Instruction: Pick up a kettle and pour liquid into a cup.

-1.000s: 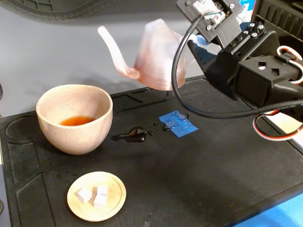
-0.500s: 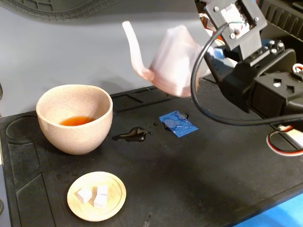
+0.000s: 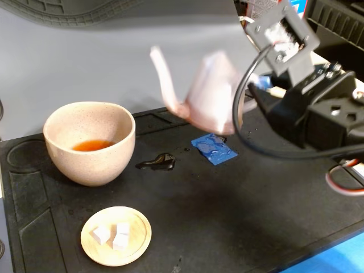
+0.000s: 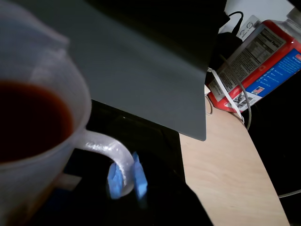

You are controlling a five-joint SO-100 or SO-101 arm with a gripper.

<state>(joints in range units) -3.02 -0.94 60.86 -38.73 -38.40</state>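
Observation:
The kettle [image 3: 210, 94] hangs in the air right of centre in the fixed view, blurred, with its thin spout [image 3: 162, 74] pointing left toward the cup. My gripper [image 3: 257, 85] is shut on its loop handle from the right. In the wrist view the kettle [image 4: 33, 155] fills the left side with dark red liquid [image 4: 28, 122] inside, and its handle [image 4: 110, 148] sits between my gripper's [image 4: 126, 178] blue pads [image 4: 140, 176]. The speckled beige cup [image 3: 91, 142] stands at the left on the mat, with a little reddish-orange liquid [image 3: 92, 145] in it.
A dark glossy spill [image 3: 157, 161] lies on the black mat [image 3: 227, 216] right of the cup. A wet blue patch [image 3: 214, 149] lies under the kettle. A small wooden dish [image 3: 116, 235] with white cubes sits at the front. A red and blue carton [image 4: 263, 61] stands beyond the mat.

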